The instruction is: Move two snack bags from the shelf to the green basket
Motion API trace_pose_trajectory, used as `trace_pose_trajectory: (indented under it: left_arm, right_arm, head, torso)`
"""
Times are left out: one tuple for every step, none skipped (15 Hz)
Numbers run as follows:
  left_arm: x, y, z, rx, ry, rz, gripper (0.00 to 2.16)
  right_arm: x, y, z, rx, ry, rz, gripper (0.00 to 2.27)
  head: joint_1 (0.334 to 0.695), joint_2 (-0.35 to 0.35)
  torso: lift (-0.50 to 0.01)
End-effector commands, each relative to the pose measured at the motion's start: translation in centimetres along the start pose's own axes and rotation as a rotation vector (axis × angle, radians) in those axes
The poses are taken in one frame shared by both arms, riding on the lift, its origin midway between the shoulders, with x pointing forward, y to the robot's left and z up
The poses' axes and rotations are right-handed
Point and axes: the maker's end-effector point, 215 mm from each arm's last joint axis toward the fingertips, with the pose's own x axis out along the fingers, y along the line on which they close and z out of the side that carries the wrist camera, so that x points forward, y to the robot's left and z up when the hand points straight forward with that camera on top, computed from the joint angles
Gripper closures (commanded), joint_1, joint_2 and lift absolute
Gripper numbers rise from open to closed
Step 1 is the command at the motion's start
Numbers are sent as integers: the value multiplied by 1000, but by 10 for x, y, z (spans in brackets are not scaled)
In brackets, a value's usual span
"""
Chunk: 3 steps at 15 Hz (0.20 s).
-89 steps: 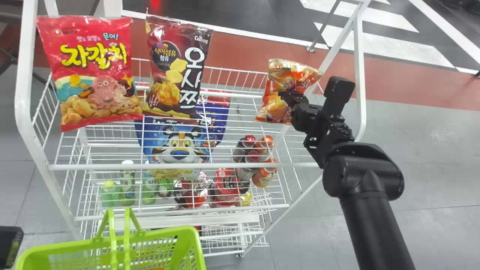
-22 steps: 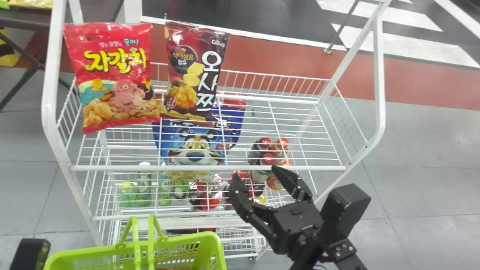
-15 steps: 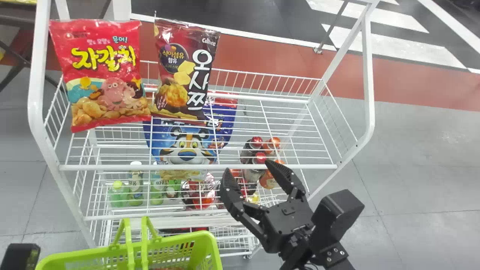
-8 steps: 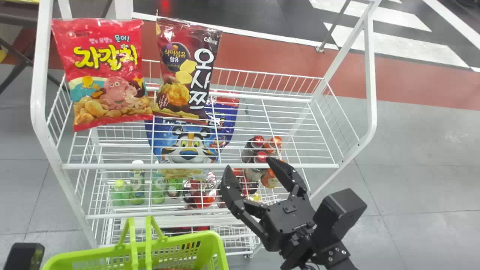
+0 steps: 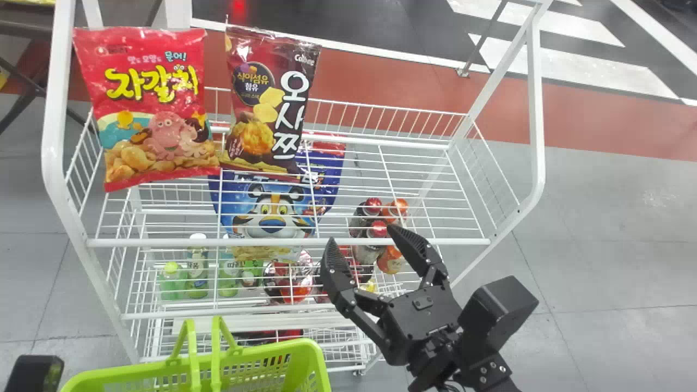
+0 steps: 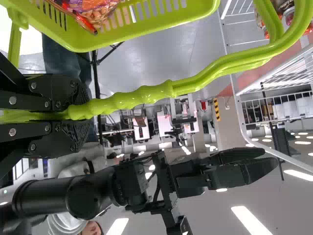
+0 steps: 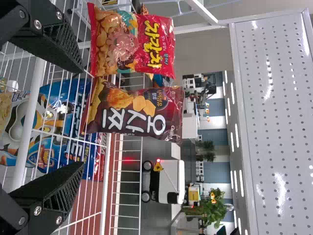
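Print: yellow, red snack bag [image 5: 147, 109] | white, dark snack bag [image 5: 269, 103] | white, blue bag [image 5: 272, 215]

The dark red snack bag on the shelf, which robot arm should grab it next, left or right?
Probably the right. The right gripper is open and near the shelf with the dark red bag. The left gripper is busy holding the basket handle.

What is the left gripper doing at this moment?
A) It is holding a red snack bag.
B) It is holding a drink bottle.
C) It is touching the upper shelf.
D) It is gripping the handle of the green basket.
D, because the left gripper's fingers are closed around the green basket's handle.
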Motion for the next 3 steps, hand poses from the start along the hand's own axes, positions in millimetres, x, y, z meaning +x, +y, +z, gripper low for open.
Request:
trace_pose_trajectory:
  left_arm:
    - [0, -1, 0, 2, 1, 1, 1983]
    - [0, -1, -1, 0, 1, 1, 1983]
    - [0, -1, -1, 0, 1, -1, 1983]
  right_arm:
    - [0, -1, 1, -4, -4, -1, 157]
    - [0, -1, 1, -4, -4, -1, 157]
    - [0, -1, 2, -5, -7, -1, 157]
  head:
    - [695, -320]
    - [695, -321]
    - [695, -322]
  torso:
    - [-18]
    - [-18]
    - [-18]
